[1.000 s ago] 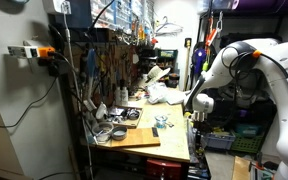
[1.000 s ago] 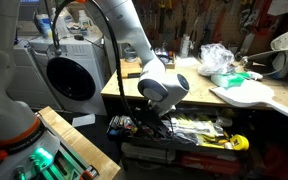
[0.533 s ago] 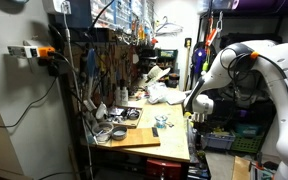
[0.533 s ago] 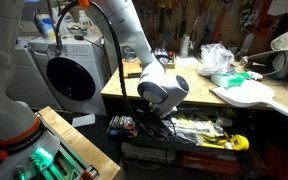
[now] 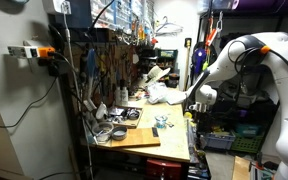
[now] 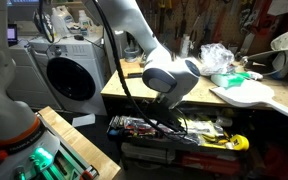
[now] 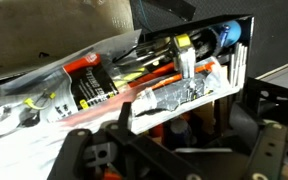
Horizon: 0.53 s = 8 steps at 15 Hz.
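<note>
- My gripper has risen toward the workbench edge but is still a little below it.
- The tool drawer beneath the workbench seems untouched.
- The jaws are apart.

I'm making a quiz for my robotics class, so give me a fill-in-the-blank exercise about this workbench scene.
The gripper hangs over a tray full of ___. That tray sits ___ the workbench top. The crumpled plastic bag lies on the ___. The white machine has a ___ door.
Missing words: tools, under, workbench, round.
</note>
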### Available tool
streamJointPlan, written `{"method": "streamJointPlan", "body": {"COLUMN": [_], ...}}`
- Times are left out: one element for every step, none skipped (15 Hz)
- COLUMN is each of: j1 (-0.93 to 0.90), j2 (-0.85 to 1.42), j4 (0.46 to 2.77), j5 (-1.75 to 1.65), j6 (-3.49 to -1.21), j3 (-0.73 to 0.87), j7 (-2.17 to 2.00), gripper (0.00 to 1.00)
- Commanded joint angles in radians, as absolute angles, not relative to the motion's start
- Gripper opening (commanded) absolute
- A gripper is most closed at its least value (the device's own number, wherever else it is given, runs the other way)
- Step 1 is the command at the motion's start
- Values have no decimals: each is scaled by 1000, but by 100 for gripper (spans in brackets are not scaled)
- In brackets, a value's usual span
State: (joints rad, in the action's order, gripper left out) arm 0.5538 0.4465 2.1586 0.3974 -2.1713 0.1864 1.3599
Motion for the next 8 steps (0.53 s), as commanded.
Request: {"method": "streamJointPlan", "body": {"j1": [543, 533, 524, 513, 500, 486, 474, 460], "j2": [277, 233, 192, 139, 84, 22, -35, -92], "j4": [2203, 2215, 2227, 2248, 2274, 2305, 2328, 2352], "j5": [328, 321, 308, 278, 247, 212, 174, 125], "j6": [-2064, -2081, -2106, -2106, -2128, -2143, -2160, -2171], "j3": [246, 265, 282, 297, 311, 320, 327, 330], "j7": [1313, 1283, 1250, 1222, 1186, 1160, 1125, 1089], "gripper": [100, 100, 99, 100, 100, 100, 100, 100]}}
